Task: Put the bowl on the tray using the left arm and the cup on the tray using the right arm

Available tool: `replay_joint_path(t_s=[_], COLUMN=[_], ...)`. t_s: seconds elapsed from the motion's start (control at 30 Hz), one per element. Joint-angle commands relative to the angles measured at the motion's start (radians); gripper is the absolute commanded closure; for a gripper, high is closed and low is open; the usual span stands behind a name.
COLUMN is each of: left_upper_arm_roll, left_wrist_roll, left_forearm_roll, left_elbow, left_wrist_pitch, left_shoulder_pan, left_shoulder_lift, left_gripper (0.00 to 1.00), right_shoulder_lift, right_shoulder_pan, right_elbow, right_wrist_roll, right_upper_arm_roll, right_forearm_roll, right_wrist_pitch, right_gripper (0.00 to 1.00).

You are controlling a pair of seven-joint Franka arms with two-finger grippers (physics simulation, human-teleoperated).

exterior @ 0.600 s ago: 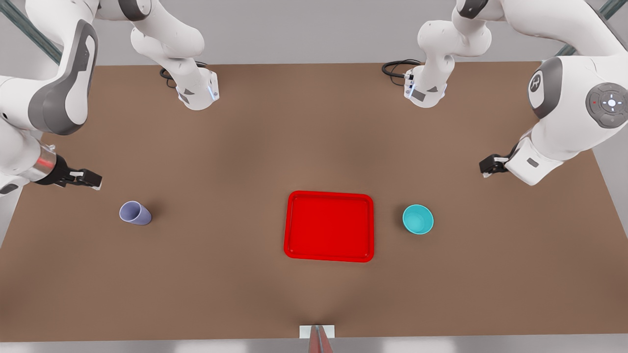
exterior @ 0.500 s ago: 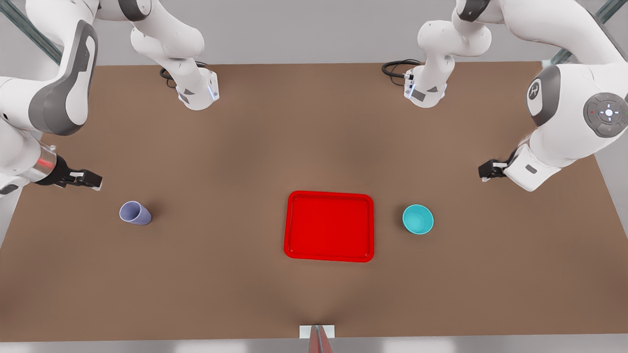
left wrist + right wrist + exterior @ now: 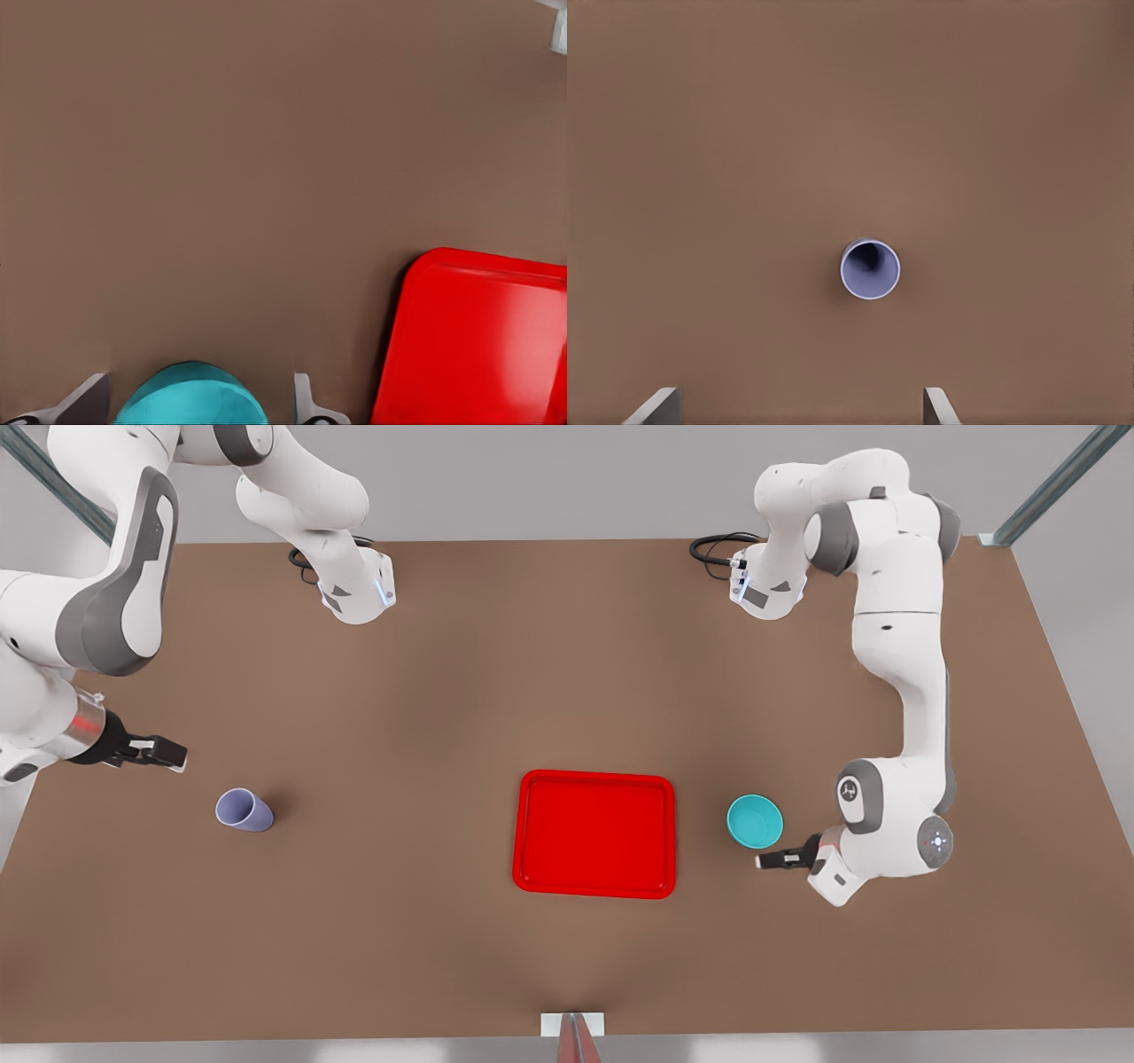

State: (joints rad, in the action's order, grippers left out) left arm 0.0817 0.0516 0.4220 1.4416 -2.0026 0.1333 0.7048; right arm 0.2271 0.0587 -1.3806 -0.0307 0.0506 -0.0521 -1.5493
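Note:
The teal bowl (image 3: 755, 821) stands upright on the brown table, just to the front view's right of the red tray (image 3: 594, 833). My left gripper (image 3: 767, 861) sits low beside the bowl's near side, open. In the left wrist view the bowl (image 3: 190, 400) lies between the two fingertips of the left gripper (image 3: 197, 411), with the tray (image 3: 478, 336) off to one side. The lavender cup (image 3: 243, 810) stands far to the front view's left. My right gripper (image 3: 168, 755) hovers open a little behind it. From the right wrist the cup (image 3: 870, 269) lies ahead of the right gripper (image 3: 799, 405).
Both arm bases (image 3: 354, 593) (image 3: 766, 593) stand at the table's far edge, with black cables (image 3: 713, 547) beside them. A small white marker (image 3: 573, 1024) sits at the near edge. Bare brown table lies between cup and tray.
The left arm has swung down from the table's right side to the bowl, with its gripper now low beside it. The right gripper has barely shifted.

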Motion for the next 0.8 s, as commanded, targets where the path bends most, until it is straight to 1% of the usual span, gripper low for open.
replay_joint_path(t_s=[0.0, 0.07, 0.17, 0.23, 0.27, 0.53, 0.77], left_upper_arm_roll=[0.001, 0.006, 0.015, 0.015, 0.015, 0.01, 0.007], left_wrist_roll=[0.005, 0.008, 0.008, 0.008, 0.008, 0.008, 0.008], left_forearm_roll=[-0.026, -0.054, -0.072, -0.088, -0.088, -0.08, -0.075], left_elbow=[0.008, 0.102, 0.135, 0.218, 0.296, 0.304, 0.301], left_wrist_pitch=[0.005, -0.01, -0.005, -0.064, -0.136, -0.156, -0.159], left_shoulder_pan=[0.0, 0.005, 0.005, 0.011, 0.019, 0.032, 0.032], left_shoulder_lift=[-0.011, -0.079, -0.091, -0.125, -0.145, -0.065, -0.038], left_gripper=[0.0, 0.0, 0.0, 0.0, 0.0, 0.0, 0.0], right_shoulder_lift=[0.0, 0.0, 0.0, 0.004, 0.006, 0.011, 0.014], right_shoulder_pan=[0.0, 0.001, 0.001, 0.001, 0.001, 0.001, 0.0], right_elbow=[0.0, 0.0, 0.0, 0.0, 0.0, 0.0, 0.0], right_wrist_roll=[0.0, -0.002, 0.0, -0.002, -0.002, -0.002, -0.002], right_upper_arm_roll=[0.0, 0.0, 0.0, 0.0, 0.0, 0.0, 0.0], right_forearm_roll=[0.0, 0.0, 0.0, 0.0, 0.0, -0.002, 0.0], right_wrist_pitch=[0.0, 0.0, 0.0, 0.0, 0.0, 0.0, 0.0], right_gripper=[0.0, 0.0, 0.0, 0.0, 0.0, 0.0, 0.0])
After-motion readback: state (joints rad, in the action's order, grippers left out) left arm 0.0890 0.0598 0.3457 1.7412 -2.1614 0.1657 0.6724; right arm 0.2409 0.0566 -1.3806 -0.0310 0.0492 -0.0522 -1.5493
